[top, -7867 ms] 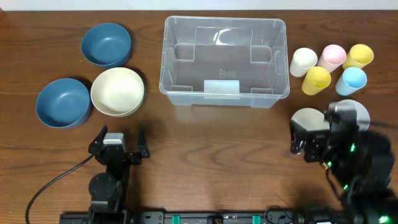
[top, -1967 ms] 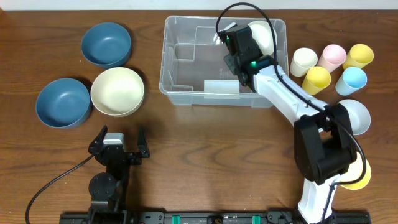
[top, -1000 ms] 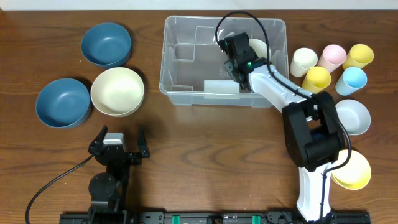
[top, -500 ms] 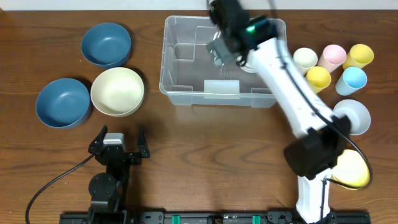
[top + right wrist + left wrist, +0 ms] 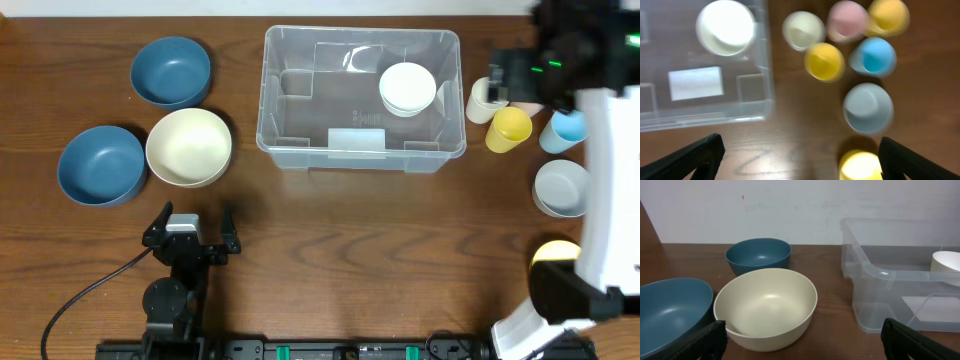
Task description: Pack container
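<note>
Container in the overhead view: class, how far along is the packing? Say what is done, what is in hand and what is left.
Done: one white bowl sits inside the container. In hand: nothing; the right gripper, jaws open and empty, is over the cups, and the left gripper is open. Left: two blue bowls, cream bowl, grey bowl, yellow bowl and five cups outside.

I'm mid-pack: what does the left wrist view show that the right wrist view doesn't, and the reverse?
Only the left wrist view: a cream bowl and two blue bowls. Only the right wrist view: five cups, one cream, one pink, one blue and two yellow, plus a grey bowl and a yellow bowl. Both show the container with the white bowl inside it.
</note>
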`<state>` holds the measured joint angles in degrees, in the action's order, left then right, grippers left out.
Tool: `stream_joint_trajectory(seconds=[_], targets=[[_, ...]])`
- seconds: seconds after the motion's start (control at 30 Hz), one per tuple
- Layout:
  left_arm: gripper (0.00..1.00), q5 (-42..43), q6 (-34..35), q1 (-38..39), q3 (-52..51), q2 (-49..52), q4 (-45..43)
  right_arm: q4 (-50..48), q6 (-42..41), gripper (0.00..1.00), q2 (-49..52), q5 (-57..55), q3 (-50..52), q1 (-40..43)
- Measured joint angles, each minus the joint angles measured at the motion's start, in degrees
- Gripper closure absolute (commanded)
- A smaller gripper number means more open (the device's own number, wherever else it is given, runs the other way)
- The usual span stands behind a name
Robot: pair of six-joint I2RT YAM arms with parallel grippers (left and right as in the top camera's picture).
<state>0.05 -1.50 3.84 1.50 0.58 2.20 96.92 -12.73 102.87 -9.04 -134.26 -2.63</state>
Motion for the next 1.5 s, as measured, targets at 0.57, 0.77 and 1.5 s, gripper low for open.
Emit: stream_joint_trajectory(seconds=[0.57,0.77,1.5], targets=[[0.02,0.0,0.0,0.0,0.0,0.0,0.0,-8.6,-3.5,0.01,-24.9,4.8,43.8,34.2],[0.02,0.0,0.0,0.0,0.0,0.0,0.0,-17.1,-4.4,0.01,-25.3,7.3,62.5,37.4],[0.02,0.0,0.0,0.0,0.0,0.0,0.0,-48.2,-4.6,0.46,-25.4,16.4,92.7,36.9]])
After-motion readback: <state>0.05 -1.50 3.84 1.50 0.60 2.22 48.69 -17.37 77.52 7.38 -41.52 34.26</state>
